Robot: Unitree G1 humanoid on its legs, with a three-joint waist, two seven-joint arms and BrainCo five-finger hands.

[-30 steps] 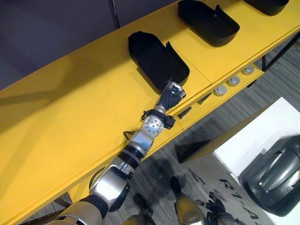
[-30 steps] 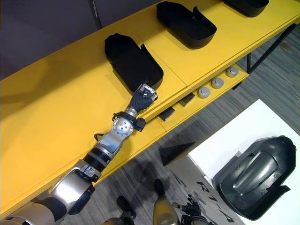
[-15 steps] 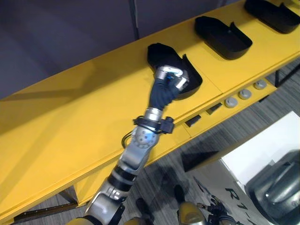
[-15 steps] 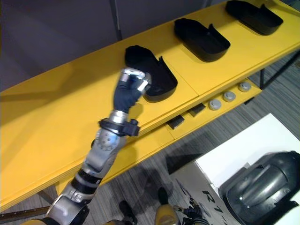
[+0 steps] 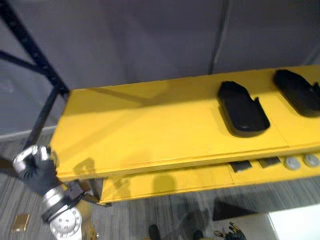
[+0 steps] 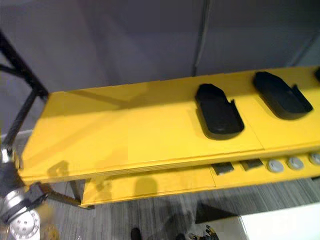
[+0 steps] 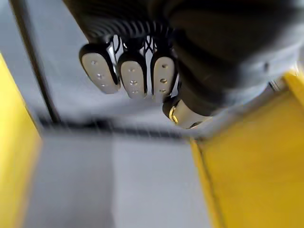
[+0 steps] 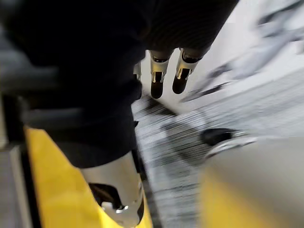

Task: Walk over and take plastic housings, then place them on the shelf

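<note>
- Where the yellow shelf [image 5: 150,125] ends on the left, a black rack post [image 5: 30,50] runs up at a slant against the grey wall panel [image 5: 140,35].
- The left hand [image 5: 36,167] is raised just beside the shelf's left front corner, higher than the shelf top. Its fingers [image 7: 133,78] are curled in toward the palm with the thumb tucked close. Nothing is held in it.
- The left stretch of the shelf top is bare yellow board.
- The first housing [image 5: 242,110], a black plastic shell, lies flat on the shelf top right of centre. Its open side faces up and its notched end faces the wall. It is well apart from the left hand.
- The second housing [image 5: 300,92], of the same black form, lies flat on the shelf further right. It is near the first, with a strip of yellow board between them.
- The lower ledge [image 5: 165,182] sits under the front edge. Toward its right end it carries two dark slots [image 5: 241,166] and then three round grey knobs [image 5: 292,162].
- A corner of a white table [image 6: 280,225] shows low on the right, over grey carpet [image 6: 165,220].
- The right hand [image 8: 157,76], seen in its own wrist view, hangs over the striped grey carpet. Its fingers are straight and loosely spread, and it carries nothing.
- Both housings rest on the shelf, and neither hand touches either one.
</note>
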